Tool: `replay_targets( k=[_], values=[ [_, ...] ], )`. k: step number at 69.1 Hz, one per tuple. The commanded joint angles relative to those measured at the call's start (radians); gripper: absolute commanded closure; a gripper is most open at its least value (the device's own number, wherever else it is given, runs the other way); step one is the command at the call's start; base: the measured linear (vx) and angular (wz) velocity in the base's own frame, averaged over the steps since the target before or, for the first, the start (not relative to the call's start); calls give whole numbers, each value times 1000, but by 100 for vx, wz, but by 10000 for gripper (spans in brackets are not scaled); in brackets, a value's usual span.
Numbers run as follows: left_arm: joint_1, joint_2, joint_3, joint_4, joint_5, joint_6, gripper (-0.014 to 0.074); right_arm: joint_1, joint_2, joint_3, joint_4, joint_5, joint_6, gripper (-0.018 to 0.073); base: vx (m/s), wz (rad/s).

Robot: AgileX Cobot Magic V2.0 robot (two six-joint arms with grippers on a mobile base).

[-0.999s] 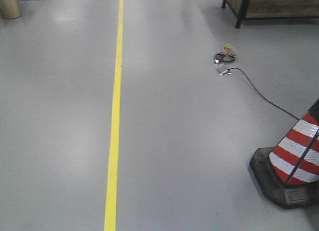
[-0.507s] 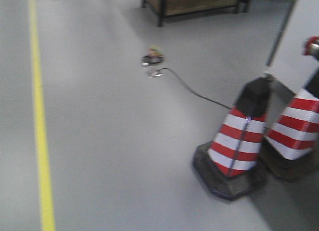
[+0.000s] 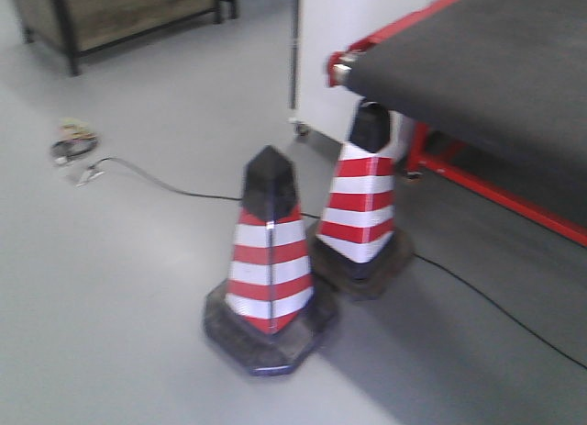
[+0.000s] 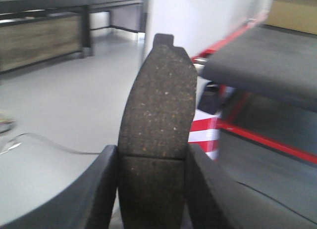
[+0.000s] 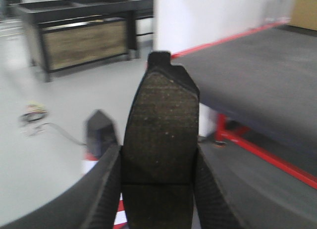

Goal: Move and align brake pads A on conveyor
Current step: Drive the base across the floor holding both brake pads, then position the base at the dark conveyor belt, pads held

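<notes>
In the left wrist view my left gripper (image 4: 152, 189) is shut on a dark grey brake pad (image 4: 157, 110), held upright with its centre groove between the fingers. In the right wrist view my right gripper (image 5: 157, 189) is likewise shut on a second brake pad (image 5: 161, 125), standing upright. The conveyor (image 3: 495, 67), a dark felt-like belt with a red frame edge (image 3: 404, 26), fills the upper right of the front view. It also lies to the right in both wrist views as the conveyor belt (image 4: 267, 66) and the conveyor belt (image 5: 257, 75). No gripper shows in the front view.
Two red-and-white traffic cones (image 3: 271, 260) (image 3: 365, 200) stand on the grey floor in front of the conveyor's end. A black cable (image 3: 156, 182) runs across the floor from a small bundle (image 3: 71, 140). A wooden-panelled bench (image 3: 119, 7) stands at the back left.
The front view has swung to the right: the yellow floor line left the frame, the cones shifted left, and the conveyor came into view at the upper right.
</notes>
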Motion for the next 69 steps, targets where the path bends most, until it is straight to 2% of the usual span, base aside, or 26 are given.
replay_targets(
  k=[1, 50, 69],
  values=[
    [-4, 11, -29, -2, -98, -5, 602, -4, 11, -29, -2, -98, -11, 569, 21, -80],
    [-4, 11, -29, -2, -98, -5, 602, -4, 11, -29, -2, -98, -11, 569, 18, -79],
    [-4, 11, -29, -2, -98, -5, 602, -4, 11, -29, -2, -98, -11, 569, 8, -58]
  ],
)
